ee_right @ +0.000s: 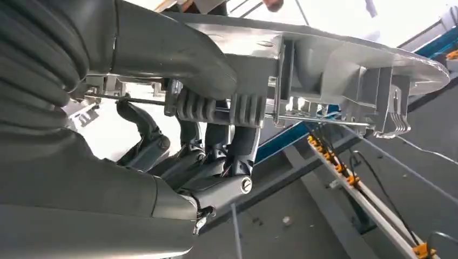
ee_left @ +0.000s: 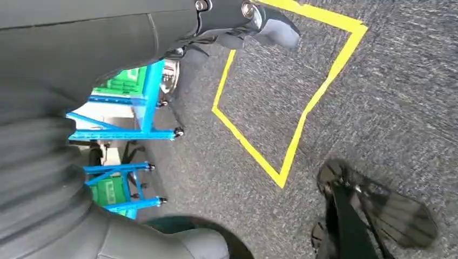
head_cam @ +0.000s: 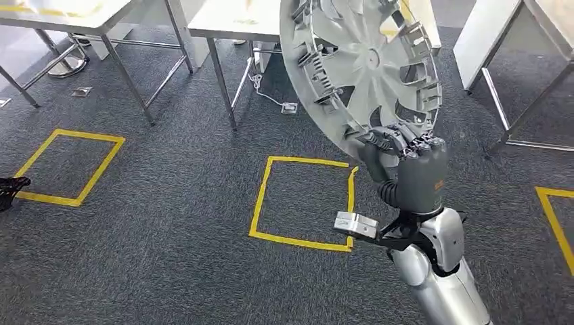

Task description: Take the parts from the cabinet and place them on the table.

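Note:
A large grey plastic wheel cover (head_cam: pixel 365 68), its ribbed clipped back toward me, is held up on edge above the floor. My right hand (head_cam: pixel 406 159) grips its lower rim, arm raised in front of me. In the right wrist view the fingers (ee_right: pixel 216 108) curl over the wheel cover's (ee_right: pixel 335 54) rim clips and wire ring, with the thumb pressed on the other face. My left hand (ee_left: pixel 162 27) hangs at my side over the carpet, holding nothing, its fingers (ee_left: pixel 270 27) well apart from the thumb.
White metal-legged tables stand ahead: one at centre (head_cam: pixel 230 20), one at left (head_cam: pixel 61 13), one at right (head_cam: pixel 487 27). Yellow tape squares (head_cam: pixel 260 196) mark the grey carpet. A blue rack (ee_left: pixel 146 108) with green bins stands beside my left hand.

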{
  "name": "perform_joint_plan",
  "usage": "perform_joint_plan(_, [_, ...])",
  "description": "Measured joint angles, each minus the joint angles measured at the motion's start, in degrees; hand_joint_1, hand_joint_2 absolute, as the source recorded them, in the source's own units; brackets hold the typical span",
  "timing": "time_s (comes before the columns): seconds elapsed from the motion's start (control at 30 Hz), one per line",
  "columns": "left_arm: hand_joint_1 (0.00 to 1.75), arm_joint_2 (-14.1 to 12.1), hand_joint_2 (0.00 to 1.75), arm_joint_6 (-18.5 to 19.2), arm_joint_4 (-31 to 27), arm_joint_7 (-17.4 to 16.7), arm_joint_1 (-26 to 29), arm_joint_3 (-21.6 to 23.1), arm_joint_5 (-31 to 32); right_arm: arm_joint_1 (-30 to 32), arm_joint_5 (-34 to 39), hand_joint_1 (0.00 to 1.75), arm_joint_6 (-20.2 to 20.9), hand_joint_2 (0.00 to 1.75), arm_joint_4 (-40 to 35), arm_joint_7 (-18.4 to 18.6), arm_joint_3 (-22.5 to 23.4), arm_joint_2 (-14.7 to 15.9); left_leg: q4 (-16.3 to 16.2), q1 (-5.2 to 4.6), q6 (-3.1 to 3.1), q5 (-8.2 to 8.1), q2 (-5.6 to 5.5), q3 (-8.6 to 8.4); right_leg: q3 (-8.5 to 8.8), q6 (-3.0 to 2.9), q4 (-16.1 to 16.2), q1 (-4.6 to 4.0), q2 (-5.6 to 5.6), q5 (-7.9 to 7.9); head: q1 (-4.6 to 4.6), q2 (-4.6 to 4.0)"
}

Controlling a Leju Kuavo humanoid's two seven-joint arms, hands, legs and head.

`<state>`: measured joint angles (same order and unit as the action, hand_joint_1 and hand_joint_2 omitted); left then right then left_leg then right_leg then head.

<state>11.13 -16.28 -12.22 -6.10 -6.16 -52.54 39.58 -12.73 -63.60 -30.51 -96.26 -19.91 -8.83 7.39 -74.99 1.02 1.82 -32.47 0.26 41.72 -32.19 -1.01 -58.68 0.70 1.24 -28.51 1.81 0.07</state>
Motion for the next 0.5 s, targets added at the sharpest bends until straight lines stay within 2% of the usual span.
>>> perform_joint_plan(0.07, [0.00,-0.02,1.75,0.00,0.00,0.02,0.00,0.00,0.00,-0.01,-0.02,1.75,-0.02,1.75,0.00,0.02,0.00,0.00,10.54,-0.22,-0.80,6.86,-0.19,-3.86,1.23,0.25,0.00,-0.03,0.40,-0.84,-0.04,0.02])
perform_joint_plan(0.1, [0.00,-0.07,1.75,0.00,0.00,0.00,0.03,0.00,0.02,0.00,-0.04,1.75,-0.02,1.75,0.02,0.02,0.00,0.00,14.32,-0.41,-1.22,7.97,-0.68,-5.15,1.40,0.45,0.03,0.03,0.47,-1.24,-0.04,0.00])
perform_joint_plan(0.13, [0.00,-0.07,1.75,0.00,0.02,0.15,-0.01,0.00,0.00,-0.12,-0.11,1.75,-0.07,1.75,0.02,0.02,0.00,-0.02,15.31,-0.61,-1.26,7.22,-0.89,-6.07,1.24,0.89,-0.29,-0.44,0.79,-1.51,-0.11,0.00])
perform_joint_plan(0.17, [0.00,-0.04,1.75,0.00,0.02,0.48,-0.13,0.00,0.00,-0.13,-0.20,1.75,-0.09,1.75,0.02,0.04,-0.02,-0.02,15.17,-0.74,-1.31,6.95,-0.84,-5.82,1.01,1.23,-0.08,-0.18,0.87,-1.40,-0.09,0.00])
perform_joint_plan(0.23, [0.00,-0.04,1.75,-0.02,0.00,0.52,-0.04,0.00,0.00,-0.11,-0.28,1.75,-0.04,1.75,0.02,0.07,-0.11,0.00,15.31,-0.87,-1.90,6.65,-0.80,-5.81,1.27,1.96,0.42,-0.03,0.95,-1.52,-0.07,0.00])
perform_joint_plan(0.27, [0.00,0.00,1.75,-0.02,0.00,0.33,-0.06,-0.02,-0.02,-0.13,-0.26,1.75,-0.04,1.75,-0.04,0.11,-0.13,0.00,15.90,-0.46,-2.29,6.74,-0.74,-6.42,1.61,2.44,0.56,-0.10,1.09,-1.89,-0.11,0.00])
perform_joint_plan(0.3, [0.00,-0.06,1.75,-0.11,-0.04,-0.11,0.00,-0.04,-0.02,-0.11,-0.26,1.75,0.00,1.75,-0.04,0.09,-0.13,0.00,16.35,-0.34,-2.62,6.65,-0.64,-6.91,1.50,2.66,-0.73,-0.03,0.38,-2.40,0.15,0.00])
perform_joint_plan(0.33, [0.00,-0.09,1.75,-0.20,-0.07,-0.11,-0.02,-0.04,-0.02,-0.26,-0.24,1.75,0.04,1.75,-0.02,0.11,-0.18,-0.02,16.46,-0.30,-2.95,6.47,-0.55,-7.22,-0.18,2.88,-3.76,-0.04,-0.24,-3.85,0.33,0.02])
perform_joint_plan(0.4, [0.00,-0.04,1.75,-0.35,-0.04,0.28,-0.05,-0.04,-0.13,-0.16,-0.17,1.75,0.07,1.75,0.00,0.07,-0.24,-0.02,16.41,-0.37,-3.29,6.01,-0.46,-7.55,-5.78,3.25,-13.36,0.02,-0.59,-7.55,0.35,0.00])
perform_joint_plan(0.43, [0.00,-0.02,1.75,-0.39,-0.04,0.31,0.05,-0.04,-0.20,-0.15,-0.20,1.75,0.11,1.75,0.07,-0.02,-0.26,-0.02,16.35,-0.39,-3.30,5.72,-0.40,-7.76,-8.43,3.33,-17.19,0.02,-0.59,-8.19,0.31,0.02])
perform_joint_plan(0.47, [0.00,-0.02,1.75,-0.44,-0.02,0.31,0.12,-0.07,-0.31,-0.15,-0.20,1.75,0.15,1.75,0.13,0.00,-0.31,-0.02,16.26,-0.39,-3.27,5.40,-0.39,-8.07,-9.77,3.34,-18.18,0.02,-0.64,-7.27,0.31,0.00])
perform_joint_plan(0.5, [0.00,0.00,1.75,-0.44,0.00,0.22,0.15,-0.07,-0.37,-0.16,-0.20,1.75,0.20,1.75,0.15,0.02,-0.31,-0.02,16.19,-0.39,-3.21,5.02,-0.39,-8.49,-9.49,3.31,-16.06,0.06,-0.76,-4.80,0.35,0.00])
